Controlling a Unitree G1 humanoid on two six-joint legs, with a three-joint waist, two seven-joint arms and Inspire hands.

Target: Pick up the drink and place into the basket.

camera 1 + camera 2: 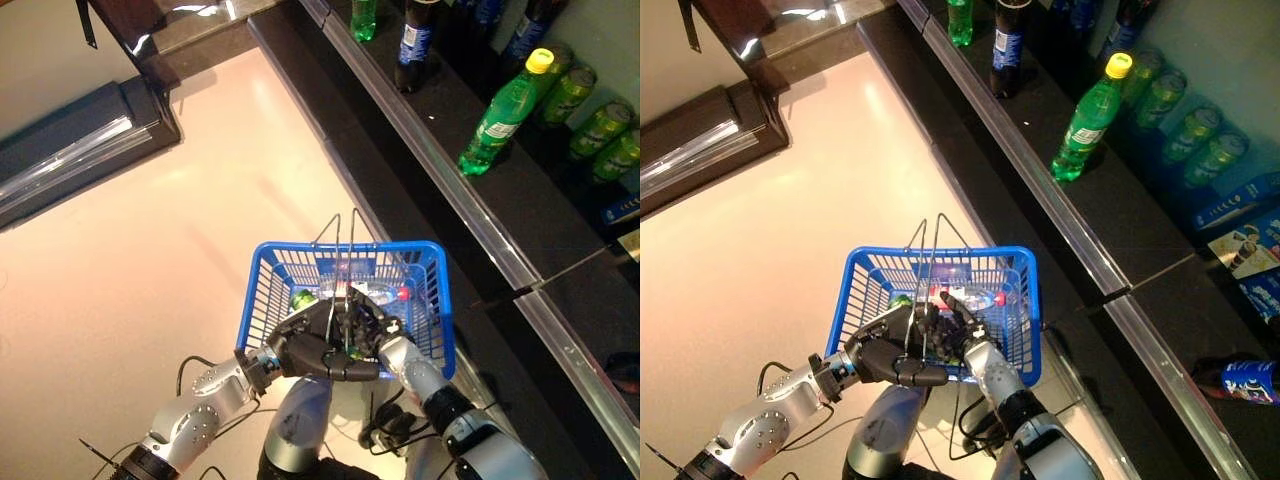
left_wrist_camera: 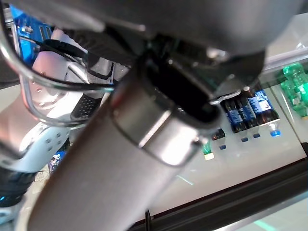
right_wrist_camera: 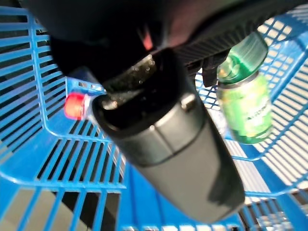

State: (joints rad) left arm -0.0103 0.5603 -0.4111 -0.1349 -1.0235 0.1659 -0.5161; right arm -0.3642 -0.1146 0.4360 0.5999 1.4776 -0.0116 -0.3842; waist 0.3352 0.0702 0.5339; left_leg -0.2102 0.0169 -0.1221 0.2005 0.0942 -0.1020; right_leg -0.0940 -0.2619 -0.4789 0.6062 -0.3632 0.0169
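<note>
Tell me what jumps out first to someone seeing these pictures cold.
The bright blue basket at the centre, held low in front of the robot, grabs the eye, with the left hand and right hand meeting at its near rim. Inside it lie a green can and a red-capped bottle. On the dark shelf to the right stands a green bottle with a yellow cap.

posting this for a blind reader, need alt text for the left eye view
Seen from above, a blue basket hangs before the robot, both dark hands meeting at its near rim: left robot hand, right robot hand. Inside lie a green can and a red-capped bottle. To the right, a dark shelf holds a green bottle.
</note>
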